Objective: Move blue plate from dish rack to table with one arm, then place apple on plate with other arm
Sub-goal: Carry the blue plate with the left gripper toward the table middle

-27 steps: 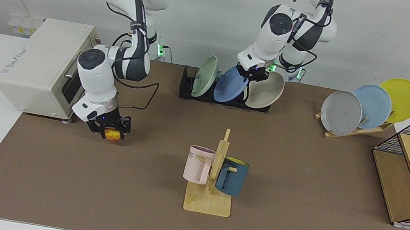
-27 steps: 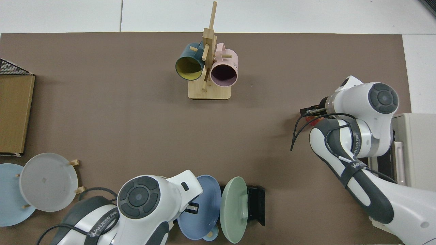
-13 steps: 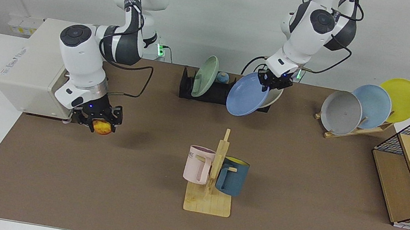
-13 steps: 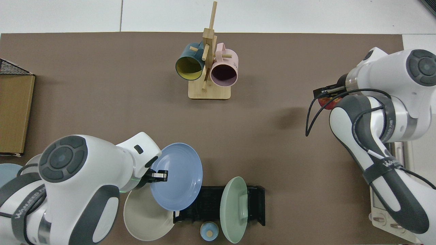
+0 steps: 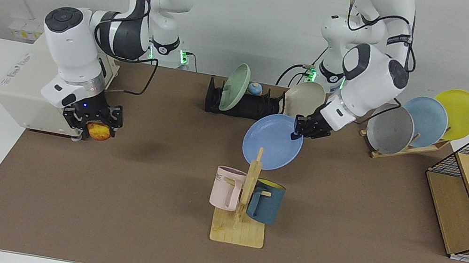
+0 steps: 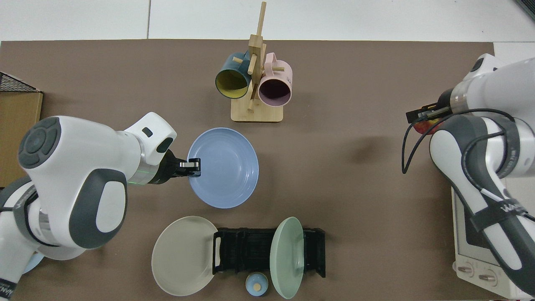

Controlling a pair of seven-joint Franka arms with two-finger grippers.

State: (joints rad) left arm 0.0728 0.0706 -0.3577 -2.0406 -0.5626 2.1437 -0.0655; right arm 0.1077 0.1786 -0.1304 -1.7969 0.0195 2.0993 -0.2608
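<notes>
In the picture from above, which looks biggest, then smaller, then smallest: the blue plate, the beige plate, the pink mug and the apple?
1. The blue plate and the beige plate look about alike. The blue one is held off the mat, nearer the camera, so I won't rank them.
2. The pink mug.
3. The apple, partly hidden by the right hand.

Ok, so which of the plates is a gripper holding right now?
The blue plate, pinched at its rim by the left gripper above the mat. The green plate sits in the black rack; the others lean on racks.
</notes>
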